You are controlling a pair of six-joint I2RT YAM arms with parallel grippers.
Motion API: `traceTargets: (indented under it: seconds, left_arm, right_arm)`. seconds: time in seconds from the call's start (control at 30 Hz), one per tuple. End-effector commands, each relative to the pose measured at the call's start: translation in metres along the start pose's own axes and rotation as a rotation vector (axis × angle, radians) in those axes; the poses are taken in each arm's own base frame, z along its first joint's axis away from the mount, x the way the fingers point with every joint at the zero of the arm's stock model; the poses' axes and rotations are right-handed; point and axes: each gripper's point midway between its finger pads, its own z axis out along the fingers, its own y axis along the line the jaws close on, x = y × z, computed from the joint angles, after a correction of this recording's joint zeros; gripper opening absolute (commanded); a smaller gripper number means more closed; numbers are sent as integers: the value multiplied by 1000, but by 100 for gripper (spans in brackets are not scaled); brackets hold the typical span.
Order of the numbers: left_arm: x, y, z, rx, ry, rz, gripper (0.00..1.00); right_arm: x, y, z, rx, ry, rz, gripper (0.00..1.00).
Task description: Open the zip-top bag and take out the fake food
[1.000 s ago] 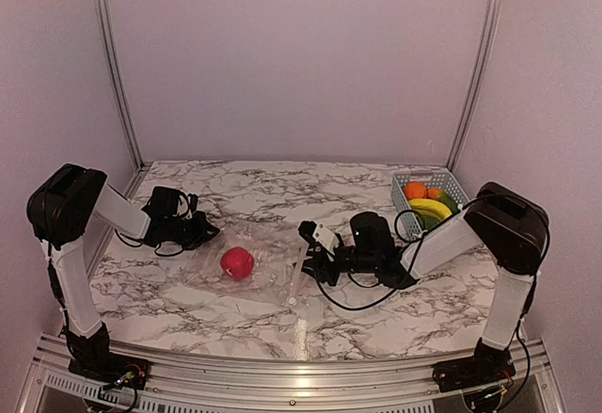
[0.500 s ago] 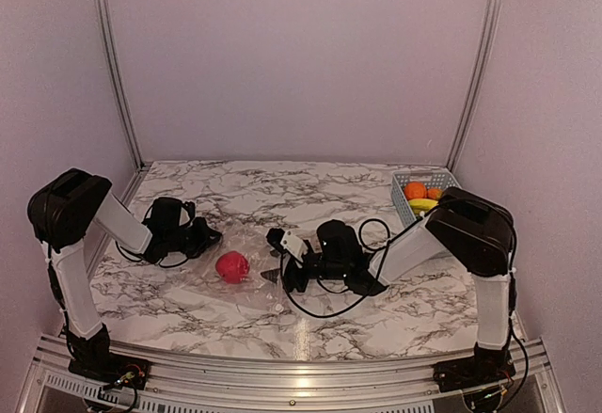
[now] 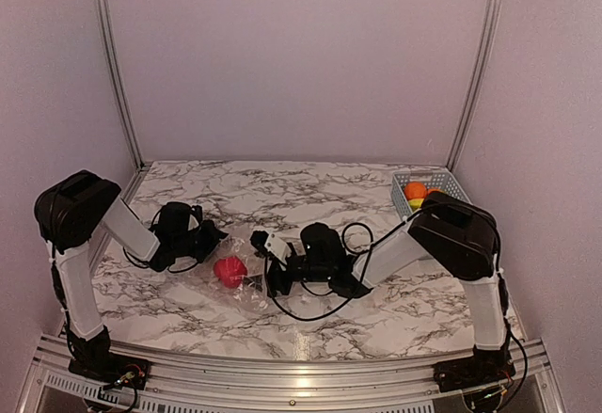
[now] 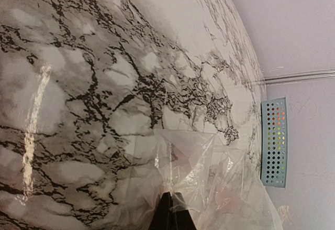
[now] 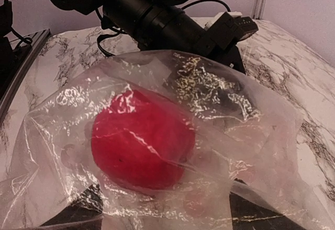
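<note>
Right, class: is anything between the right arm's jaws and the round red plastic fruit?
No. The clear crinkly plastic zip-top bag wraps the round red plastic fruit; its film lies over both the fruit and the open right jaws, which reach inside the bag.

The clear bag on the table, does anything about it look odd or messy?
Only that the zip-top bag is crumpled and bunched around one red piece, pinched at one edge by the left gripper. Nothing looks spilled or broken.
</note>
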Motion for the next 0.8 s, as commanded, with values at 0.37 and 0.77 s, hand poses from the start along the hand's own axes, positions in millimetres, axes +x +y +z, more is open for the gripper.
traceTargets:
  seconds: [0.37,0.77]
  left_arm:
    - [25,19,12,-39,35,-67,0]
    - [33,23,15,-26,63,-76,0]
  right_arm:
    - [-9,24,46,-96,-8,-24,91]
    - [4,34,69,-127,24,-43,92]
